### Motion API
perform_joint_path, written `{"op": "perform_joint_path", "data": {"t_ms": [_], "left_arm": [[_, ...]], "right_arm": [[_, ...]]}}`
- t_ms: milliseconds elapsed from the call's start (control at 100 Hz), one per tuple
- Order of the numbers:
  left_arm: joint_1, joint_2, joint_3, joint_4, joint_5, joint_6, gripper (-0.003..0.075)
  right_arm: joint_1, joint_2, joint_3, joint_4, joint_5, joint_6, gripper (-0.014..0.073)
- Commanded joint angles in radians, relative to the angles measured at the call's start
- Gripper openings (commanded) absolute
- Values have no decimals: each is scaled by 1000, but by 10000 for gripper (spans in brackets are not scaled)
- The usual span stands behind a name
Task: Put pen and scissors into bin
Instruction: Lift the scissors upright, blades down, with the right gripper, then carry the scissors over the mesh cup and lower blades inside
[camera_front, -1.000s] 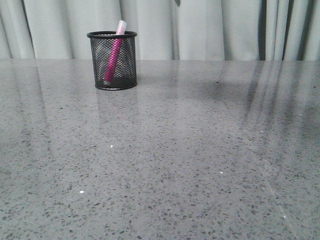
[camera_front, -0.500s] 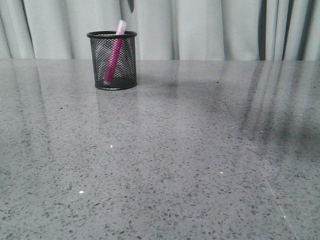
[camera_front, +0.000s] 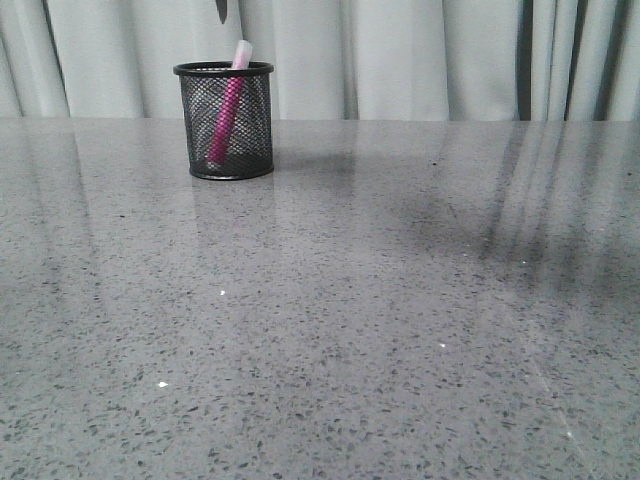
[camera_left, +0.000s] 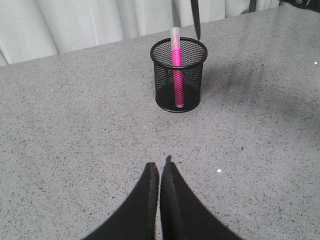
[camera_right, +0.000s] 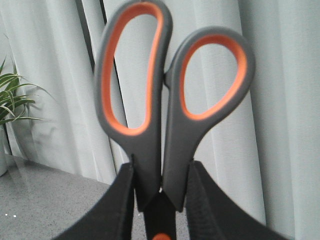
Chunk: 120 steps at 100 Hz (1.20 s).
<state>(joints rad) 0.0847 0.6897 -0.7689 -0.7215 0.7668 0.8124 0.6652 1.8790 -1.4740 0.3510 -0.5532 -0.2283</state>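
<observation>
The black mesh bin (camera_front: 255, 125) stands on the grey table at the far left, with the pink pen (camera_front: 228, 110) leaning inside it and its whitish cap above the rim. In the front view the dark blade tip of the scissors (camera_front: 221, 10) hangs just above the bin. The left wrist view shows the bin (camera_left: 192, 80), the pen (camera_left: 176, 65) and the blade tip (camera_left: 195, 20) over the far rim. My right gripper (camera_right: 160, 175) is shut on the scissors (camera_right: 165, 100), below the orange-lined handles, blades pointing down. My left gripper (camera_left: 159, 167) is shut and empty, well above the table, short of the bin.
A pale curtain (camera_front: 420, 60) hangs behind the table's far edge. A green plant (camera_right: 10, 100) shows at the side in the right wrist view. The speckled grey table (camera_front: 350, 330) spreads in front of and to the right of the bin.
The scissors' blade tip has moved left along the top of the front view and now hangs over the bin. The bin and the pen have not moved.
</observation>
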Motion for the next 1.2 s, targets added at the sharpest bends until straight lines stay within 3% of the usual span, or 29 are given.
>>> {"op": "perform_joint_path", "data": {"t_ms": [0,1190], "left_arm": [[3,-3,-27,-49,-40,-12,-22],[3,-3,-27,-49,-40,-12,-22]], "right_arm": [[-1,-39,-47,-11,-83,-7,-76],[-10,42,-47,-11,-131,-82,-75]]}}
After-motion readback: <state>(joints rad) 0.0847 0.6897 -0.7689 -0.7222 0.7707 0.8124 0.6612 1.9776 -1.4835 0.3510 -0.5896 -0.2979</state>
